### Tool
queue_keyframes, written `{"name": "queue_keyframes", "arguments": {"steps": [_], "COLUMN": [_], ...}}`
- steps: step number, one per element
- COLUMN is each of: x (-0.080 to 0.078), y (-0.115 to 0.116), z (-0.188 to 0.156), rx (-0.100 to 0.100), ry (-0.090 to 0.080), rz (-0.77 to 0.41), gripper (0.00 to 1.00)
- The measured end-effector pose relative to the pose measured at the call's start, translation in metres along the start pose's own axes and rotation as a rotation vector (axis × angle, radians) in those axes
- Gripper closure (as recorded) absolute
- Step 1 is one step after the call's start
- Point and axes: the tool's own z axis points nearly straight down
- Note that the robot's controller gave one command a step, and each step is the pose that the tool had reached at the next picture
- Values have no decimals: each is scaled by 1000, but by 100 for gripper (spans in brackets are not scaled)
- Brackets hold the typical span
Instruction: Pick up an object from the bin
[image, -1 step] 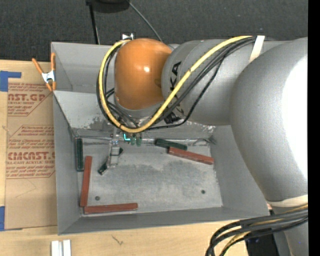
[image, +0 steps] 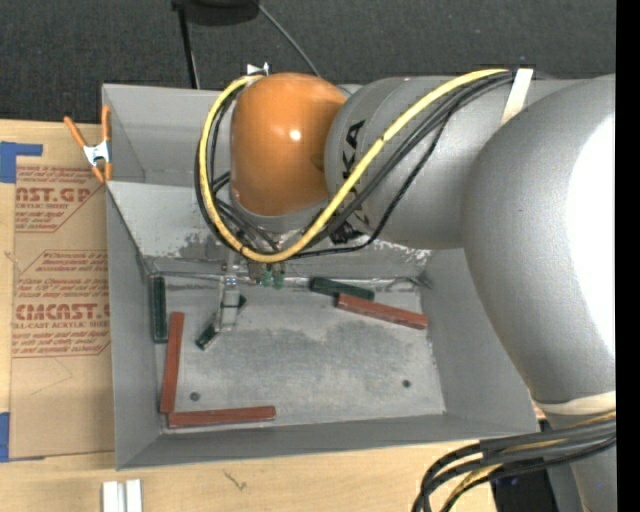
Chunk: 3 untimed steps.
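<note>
Small dark green piece (image: 207, 338) lies tilted on the floor of the grey metal bin (image: 130, 250), left of the middle, and of all the loose things it is nearest to the gripper (image: 229, 318). We see the gripper hanging below the arm's orange cover (image: 280, 140), with its tip just above and to the right of that piece. Whether the two touch we cannot tell. Nor can we tell whether the pincer stands wide or narrow, for its lower end is too slim and dim to read. Yellow and black cables (image: 215, 150) loop round the orange cover.

Left of the piece, near the bin's left wall, we find a long dark green bar (image: 157, 308) lying lengthwise along that wall. Just beside it a red-brown bar (image: 172, 362) runs toward the near left corner. There its end meets a second red-brown bar (image: 222, 414) that lies along the near wall, so the two make an L.

On the right of the floor a third red-brown bar (image: 380, 312) lies slanted. A shorter dark green bar (image: 340, 289) lies at its left end, close to the far wall. Both are well apart from the small piece.
</note>
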Motion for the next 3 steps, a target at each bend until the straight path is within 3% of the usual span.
{"name": "queue_keyframes", "arguments": {"steps": [1, 2, 3], "x": [1, 7, 9], "y": [-9, -16, -10], "z": [50, 81, 70], "rx": [0, 1, 0], "ry": [-7, 4, -1], "rz": [-200, -314, -491], "gripper": [0, 0, 0]}}
